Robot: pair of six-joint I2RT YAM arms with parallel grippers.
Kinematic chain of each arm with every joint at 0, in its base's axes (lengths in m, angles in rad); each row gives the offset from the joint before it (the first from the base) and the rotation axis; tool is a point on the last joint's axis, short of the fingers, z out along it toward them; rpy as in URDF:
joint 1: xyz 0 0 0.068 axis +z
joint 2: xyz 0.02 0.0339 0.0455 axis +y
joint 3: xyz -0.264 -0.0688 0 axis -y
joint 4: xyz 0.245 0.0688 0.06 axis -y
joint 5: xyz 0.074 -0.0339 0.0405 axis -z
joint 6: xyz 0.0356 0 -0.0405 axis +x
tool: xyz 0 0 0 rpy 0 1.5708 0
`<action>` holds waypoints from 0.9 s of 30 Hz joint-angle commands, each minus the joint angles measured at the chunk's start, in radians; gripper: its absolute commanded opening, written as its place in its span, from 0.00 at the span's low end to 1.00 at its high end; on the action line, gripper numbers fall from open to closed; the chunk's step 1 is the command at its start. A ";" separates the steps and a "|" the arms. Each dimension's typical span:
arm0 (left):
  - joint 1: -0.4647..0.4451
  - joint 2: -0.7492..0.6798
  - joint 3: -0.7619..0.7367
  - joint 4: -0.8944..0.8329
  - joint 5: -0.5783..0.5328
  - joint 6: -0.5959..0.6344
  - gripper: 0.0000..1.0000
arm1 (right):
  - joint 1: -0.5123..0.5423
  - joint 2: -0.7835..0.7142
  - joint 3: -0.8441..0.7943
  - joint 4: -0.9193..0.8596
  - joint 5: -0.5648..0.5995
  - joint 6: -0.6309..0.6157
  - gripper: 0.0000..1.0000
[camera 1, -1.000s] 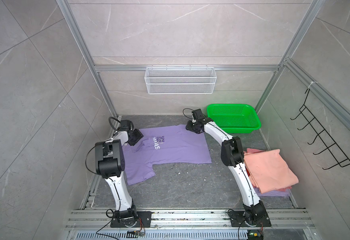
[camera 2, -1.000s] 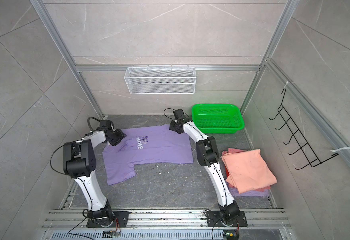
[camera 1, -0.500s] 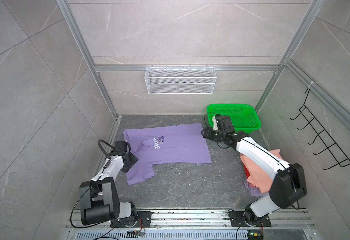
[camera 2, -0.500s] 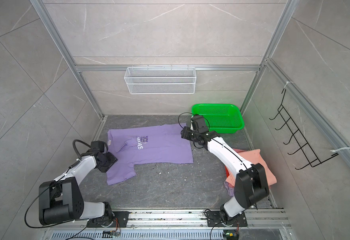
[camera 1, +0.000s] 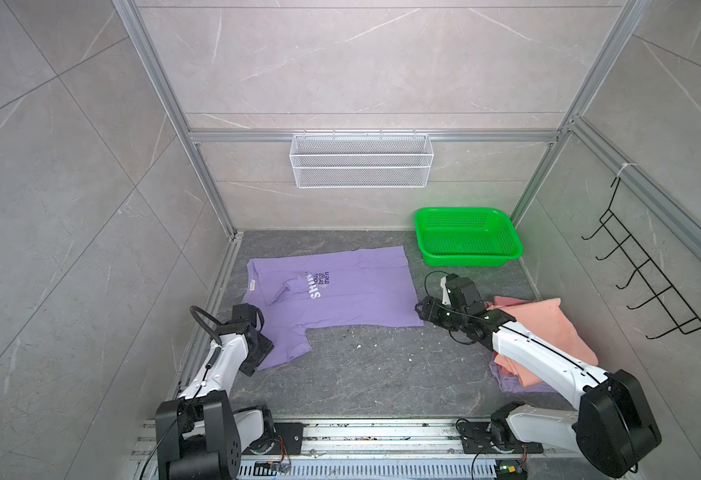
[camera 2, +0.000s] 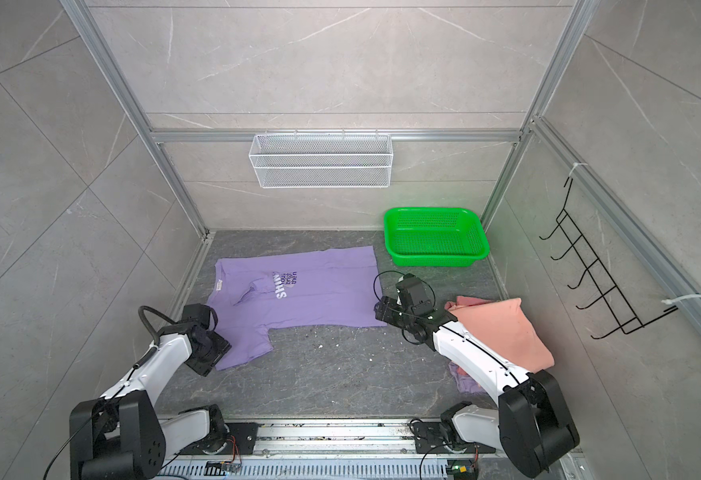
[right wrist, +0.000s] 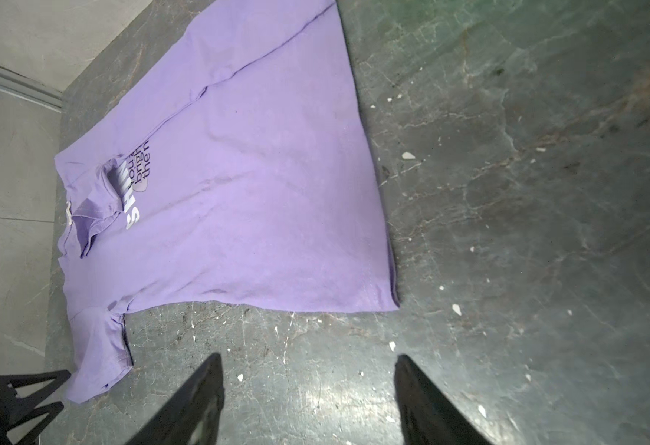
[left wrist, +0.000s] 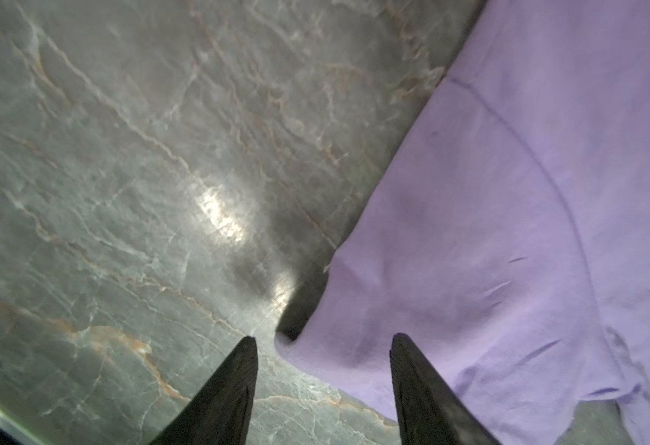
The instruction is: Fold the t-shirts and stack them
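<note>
A lavender t-shirt point(camera 1: 340, 299) point(camera 2: 311, 295) with a white "SHINE" print lies spread on the dark floor, its far edge folded over. My left gripper point(camera 1: 259, 353) point(camera 2: 209, 351) point(left wrist: 324, 338) hangs open over the near left sleeve point(left wrist: 508, 192); the sleeve's edge lies between the jaws and is not pinched. My right gripper point(camera 1: 419, 309) point(camera 2: 378, 311) point(right wrist: 309, 356) is open over bare floor, just short of the shirt's near right hem corner point(right wrist: 389, 300). A folded salmon pink t-shirt point(camera 1: 548, 328) point(camera 2: 502, 328) lies at the right on a purple one point(camera 1: 515, 384), partly hidden by the right arm.
A green mesh basket point(camera 1: 469, 259) point(camera 2: 436, 257) stands at the back right corner. On the back wall hangs a white wire basket point(camera 1: 361, 166), and a black hook rack point(camera 1: 652, 282) is on the right wall. Small white specks dot the floor in front of the shirt.
Both arms have pulled back from the shirt's far corners to its near edge. The right gripper has opened wider. The shirt lies as before.
</note>
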 commanded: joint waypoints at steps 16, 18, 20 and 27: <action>0.001 0.062 -0.035 0.077 0.046 -0.005 0.36 | 0.005 -0.109 -0.107 0.013 0.024 0.009 0.71; 0.001 0.066 -0.034 0.088 0.058 -0.003 0.28 | 0.005 -0.103 -0.114 0.018 0.031 0.013 0.71; 0.001 0.056 -0.030 0.082 0.062 -0.004 0.23 | 0.005 -0.090 -0.117 0.019 0.037 0.020 0.71; 0.001 -0.072 -0.015 0.021 0.093 -0.005 0.09 | 0.006 -0.012 -0.155 0.074 0.060 0.104 0.72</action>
